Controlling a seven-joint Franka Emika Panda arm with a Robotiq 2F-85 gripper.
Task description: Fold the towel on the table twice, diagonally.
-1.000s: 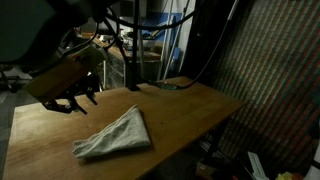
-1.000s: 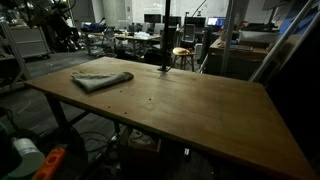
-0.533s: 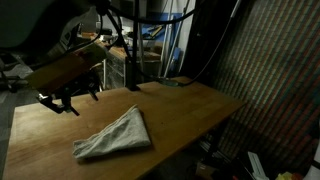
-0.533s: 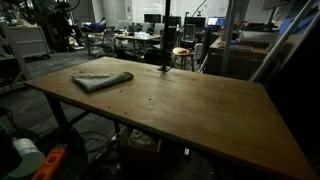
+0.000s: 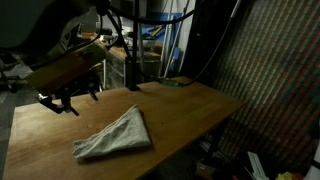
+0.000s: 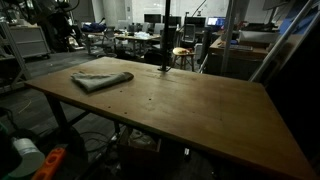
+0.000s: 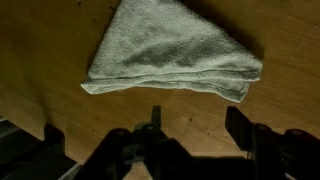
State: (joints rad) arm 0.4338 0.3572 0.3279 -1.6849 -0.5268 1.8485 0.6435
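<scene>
Jaws spread apart and empty, gripper (image 5: pixel 68 103) hovering above the table (image 5: pixel 190 105), apparently clear of the towel (image 7: pixel 175 50), folded triangle lying flat, long layered edge facing the fingers, near one table corner, bare planks around.

Dim, grainy exterior views; brighter background; wrist view soft, jaws perhaps out of focus

Place: a dim robotics lab or research workroom.
Beyond the tabletop (image 6: pixel 200 110): desks (image 6: pixel 132 41) carrying monitors (image 6: pixel 153 19), with a stool (image 6: pixel 182 52) among them.
At the tabletop's far edge: an upright black pole (image 6: pixel 166 40).
Over the tabletop: a robot arm (image 5: pixel 70 65), with loose cables (image 5: pixel 212 48) hanging behind it.
</scene>
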